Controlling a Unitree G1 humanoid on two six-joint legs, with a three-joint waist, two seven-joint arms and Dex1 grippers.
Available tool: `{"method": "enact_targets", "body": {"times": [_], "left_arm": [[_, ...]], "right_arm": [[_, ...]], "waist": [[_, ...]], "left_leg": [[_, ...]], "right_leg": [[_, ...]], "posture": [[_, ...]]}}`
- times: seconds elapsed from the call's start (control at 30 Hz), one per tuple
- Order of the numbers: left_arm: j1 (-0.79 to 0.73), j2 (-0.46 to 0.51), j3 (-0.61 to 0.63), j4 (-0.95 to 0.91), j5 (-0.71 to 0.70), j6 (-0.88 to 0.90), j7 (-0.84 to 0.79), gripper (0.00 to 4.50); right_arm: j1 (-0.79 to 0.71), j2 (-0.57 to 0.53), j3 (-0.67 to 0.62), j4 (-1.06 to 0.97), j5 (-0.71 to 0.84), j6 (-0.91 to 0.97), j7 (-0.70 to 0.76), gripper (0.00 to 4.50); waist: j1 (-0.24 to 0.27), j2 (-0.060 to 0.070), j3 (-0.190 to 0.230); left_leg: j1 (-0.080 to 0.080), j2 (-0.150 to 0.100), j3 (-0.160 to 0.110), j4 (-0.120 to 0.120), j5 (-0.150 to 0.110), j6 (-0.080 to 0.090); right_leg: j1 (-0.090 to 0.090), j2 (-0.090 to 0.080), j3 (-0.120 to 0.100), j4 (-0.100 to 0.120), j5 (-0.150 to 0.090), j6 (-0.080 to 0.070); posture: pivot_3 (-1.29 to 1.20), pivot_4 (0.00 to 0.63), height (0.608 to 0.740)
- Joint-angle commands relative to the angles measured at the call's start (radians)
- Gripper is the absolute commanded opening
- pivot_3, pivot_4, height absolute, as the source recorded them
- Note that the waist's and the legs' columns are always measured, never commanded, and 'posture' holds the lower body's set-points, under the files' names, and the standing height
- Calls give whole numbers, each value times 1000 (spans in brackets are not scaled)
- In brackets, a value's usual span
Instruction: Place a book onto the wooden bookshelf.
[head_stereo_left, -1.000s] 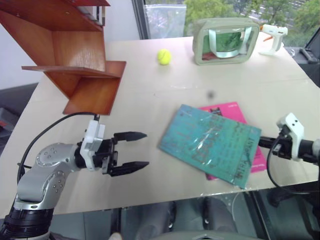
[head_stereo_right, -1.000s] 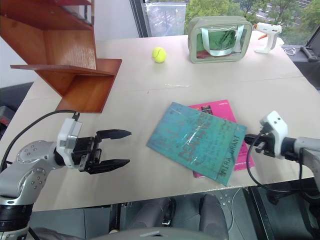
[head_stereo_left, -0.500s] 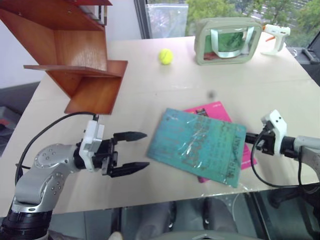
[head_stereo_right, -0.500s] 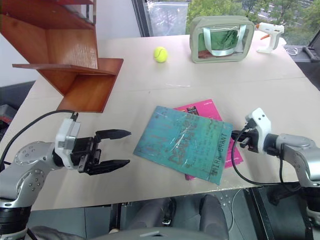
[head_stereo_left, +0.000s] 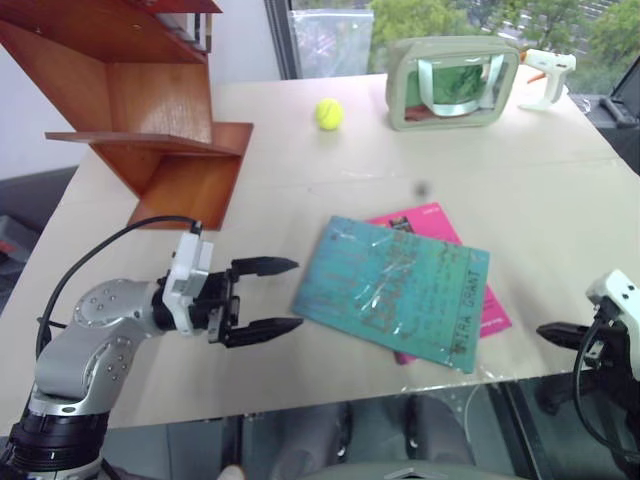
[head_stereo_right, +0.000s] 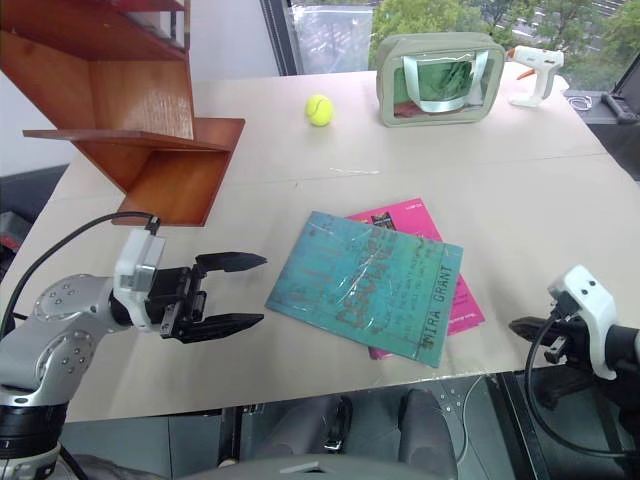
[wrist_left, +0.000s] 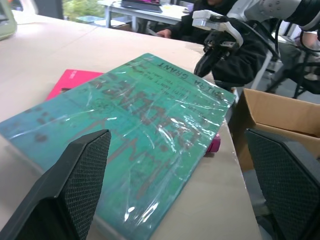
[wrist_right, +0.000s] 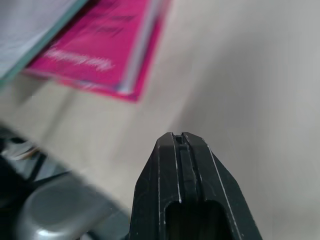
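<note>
The teal book lies flat on the table, partly covering a smaller pink book. The wooden bookshelf stands at the table's far left corner. My left gripper is open and level, its fingers aimed at the book's left edge with a small gap left. My right gripper is shut and empty, low over the table by its near right edge and away from both books. In the right wrist view its closed tips point at the table beside the pink book.
A tennis ball, a green see-through pouch and a white glue gun sit along the far side. A cardboard box stands past the table's right edge. Bare tabletop lies between book and shelf.
My right gripper pushed the teal book leftward, then drew back from its right edge toward the table's edge. The left gripper stayed in place, open.
</note>
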Motion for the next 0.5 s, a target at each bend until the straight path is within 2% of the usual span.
{"method": "enact_targets", "body": {"times": [0.03, 0.27, 0.5], "left_arm": [[-12, 7, 9, 2, -8, -5, -13, 4500], [-18, 9, 10, 0, -10, -2, -10, 4500], [-1, 7, 17, -12, -12, -1, -1, 4500]], "right_arm": [[-25, 21, 20, -50, 25, 1, -24, 28], [-166, 96, 212, -4, -3, -34, -92, 28], [-275, 155, 277, 1, 25, -25, -123, 28]], "waist": [[1, 0, 0], [1, -2, 0], [1, -2, 0]], "left_leg": [[0, 0, 0, 0, 0, 0], [0, 0, 0, 0, 0, 0], [-1, 0, -1, 0, 0, 0]], "right_leg": [[0, 0, 0, 0, 0, 0], [0, 0, 0, 0, 0, 0], [0, 0, 1, 0, 0, 0]], "posture": [[0, 150, 740], [0, 150, 740], [0, 150, 740]]}}
